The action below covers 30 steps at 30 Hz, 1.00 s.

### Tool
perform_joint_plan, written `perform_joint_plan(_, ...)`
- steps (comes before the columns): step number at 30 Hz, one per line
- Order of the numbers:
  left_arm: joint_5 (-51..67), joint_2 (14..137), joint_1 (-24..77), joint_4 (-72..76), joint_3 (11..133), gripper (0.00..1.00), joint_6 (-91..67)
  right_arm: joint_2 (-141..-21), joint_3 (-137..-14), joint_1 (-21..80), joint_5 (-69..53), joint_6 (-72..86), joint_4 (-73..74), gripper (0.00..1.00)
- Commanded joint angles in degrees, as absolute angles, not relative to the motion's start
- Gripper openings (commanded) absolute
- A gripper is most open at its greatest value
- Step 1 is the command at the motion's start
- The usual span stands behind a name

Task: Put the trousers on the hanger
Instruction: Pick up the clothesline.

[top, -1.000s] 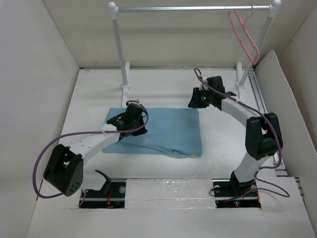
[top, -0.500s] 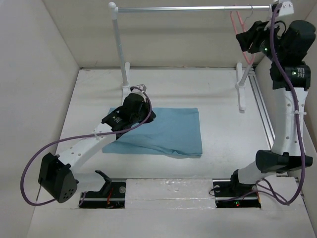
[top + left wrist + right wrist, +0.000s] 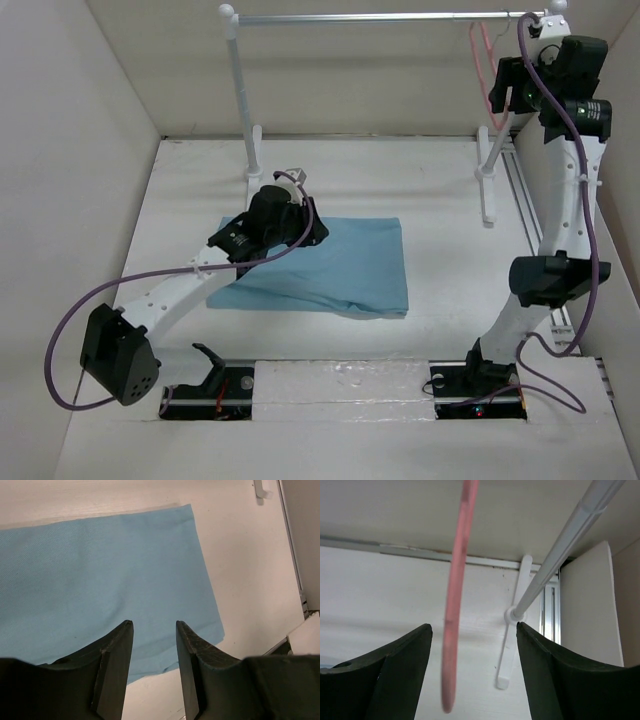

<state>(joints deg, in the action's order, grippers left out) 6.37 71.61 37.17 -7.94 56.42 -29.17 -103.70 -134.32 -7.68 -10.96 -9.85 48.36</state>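
"Spotted the hanger?"
"Hung on the rail, inside the wide-open right gripper. Maybe untouched. Could have swung away if bumped."
"The trousers?"
"Lay flat under the left gripper, open too."

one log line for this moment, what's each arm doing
left gripper open over trousers | right gripper open at hanger, not gripping | hanger on rail | trousers folded on table

No readable text, labels, brands or numbers on anything in view.
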Motion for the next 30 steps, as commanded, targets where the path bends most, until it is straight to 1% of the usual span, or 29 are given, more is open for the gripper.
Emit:
perform_joint_plan(1, 7.73, 72.24, 37.44, -6.33, 56.6, 0.36, -27.69, -103.1, -133.43, -8.88, -12.65, -11.78, 49.93, 0.73)
perform_joint_plan(2, 7.73, 72.42, 37.44, -6.33, 56.43, 0.35, -27.69, -102.14, -131.85, -8.18, -12.4, -12.04, 49.23, 0.72)
perform_joint_plan(3, 7.82, 72.77, 37.44, -6.15, 56.43, 0.35, -27.77, -101.61, -130.36, -7.22, -11.44, -12.04, 47.22, 0.65)
perform_joint_plan(5, 8.17, 73.12, 37.44, -6.24, 56.51, 0.35, -28.12, -99.77, -126.75, -6.51, -7.57, -12.04, 43.71, 0.48)
perform_joint_plan(6, 8.43, 73.56, 37.44, -6.07, 56.51, 0.35, -28.12, -99.06, -125.69, -5.89, -6.69, -12.04, 42.46, 0.3)
perform_joint_plan(7, 9.05, 73.56, 37.44, -6.06, 56.43, 0.34, -28.3, -98.27, -123.51, -5.89, -4.07, -11.87, 41.06, 0.19)
perform_joint_plan(9, 9.84, 73.74, 37.44, -5.63, 56.51, 0.34, -28.74, -95.9, -121.74, -4.23, -1.16, -11.86, 36.32, 0.01)
perform_joint_plan(11, 10.02, 73.91, 37.44, -5.89, 56.69, 0.34, -29.09, -95.37, -121.21, -3.44, -0.35, -12.04, 35.34, 0.0)
perform_joint_plan(15, 9.84, 74.26, 37.44, -6.24, 58.62, 0.34, -29.18, -93.26, -121.38, -2.02, 5.44, -12.48, 31.38, 0.0)
perform_joint_plan(17, 9.41, 74.79, 37.44, -6.94, 62.21, 0.34, -28.83, -91.24, -120.94, -0.8, 7.82, -12.74, 30.33, 0.0)
perform_joint_plan(20, 10.37, 77.51, 37.44, -8.61, 69.85, 0.4, -28.13, -88.6, -119.18, -0.09, 8.52, -13.18, 30.4, 0.0)
perform_joint_plan(21, 11.76, 78.04, 37.44, -9.14, 71.96, 0.46, -28.13, -88.51, -118.48, 0.43, 8.44, -13.1, 31.54, 0.0)
perform_joint_plan(22, 12.56, 78.83, 37.44, -9.4, 76.68, 0.48, -28.04, -87.98, -117.17, 0.44, 8.26, -12.92, 32.34, 0.0)
perform_joint_plan(23, 13.09, 80.58, 38.05, -9.84, 79.34, 0.51, -28.04, -85.98, -115.07, 1.48, 8.09, -12.66, 32.0, 0.0)
perform_joint_plan(24, 13.44, 82.42, 39.45, -11.06, 84.15, 0.55, -27.6, -83.0, -105.83, 2.02, 8.17, -12.48, 30.6, 0.0)
perform_joint_plan(25, 13.45, 82.44, 39.46, -11.07, 86.46, 0.55, -27.6, -82.97, -105.73, 2.02, 8.26, -12.48, 30.59, 0.0)
perform_joint_plan(27, 12.84, 85.49, 41.73, -12.65, 91.21, 0.57, -26.99, -78.41, -99.35, 2.81, 7.83, -11.52, 28.4, 0.0)
perform_joint_plan(28, 12.57, 86.56, 42.44, -13.27, 95.32, 0.58, -26.72, -77.01, -93.92, 2.81, 6.95, -11.17, 27.78, 0.0)
perform_joint_plan(30, 12.74, 89.73, 44.29, -13.8, 98.86, 0.59, -26.81, -73.49, -89.58, 4.04, 6.85, -10.99, 26.98, 0.0)
